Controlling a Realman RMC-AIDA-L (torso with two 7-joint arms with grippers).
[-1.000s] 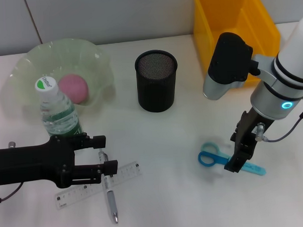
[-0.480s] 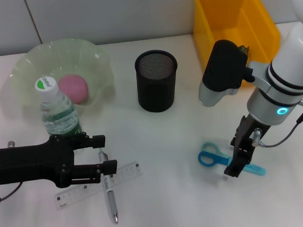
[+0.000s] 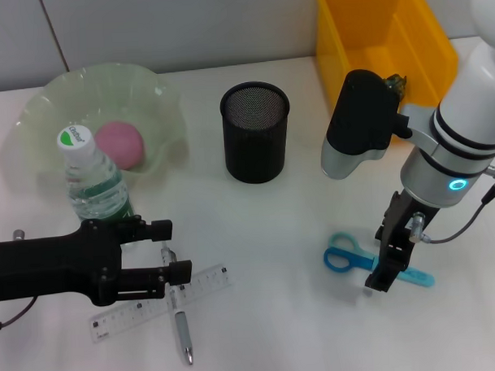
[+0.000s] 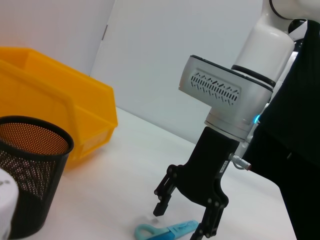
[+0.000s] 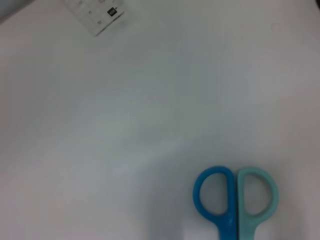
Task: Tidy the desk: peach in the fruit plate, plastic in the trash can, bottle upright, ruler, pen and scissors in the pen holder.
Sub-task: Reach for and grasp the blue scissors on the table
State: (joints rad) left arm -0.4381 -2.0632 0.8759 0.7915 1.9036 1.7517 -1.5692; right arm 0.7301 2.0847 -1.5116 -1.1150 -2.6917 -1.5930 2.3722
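scissors flat on desk, between spread right pincer fingers

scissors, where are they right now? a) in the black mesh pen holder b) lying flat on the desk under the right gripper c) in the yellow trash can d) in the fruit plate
b: the scissors lie flat on the desk, with the open right gripper just above them.

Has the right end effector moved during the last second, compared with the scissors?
Yes, slightly. In the head view the right end effector has shifted toward the robot's left and lower along the scissors, which lie unmoved on the desk. It is open.
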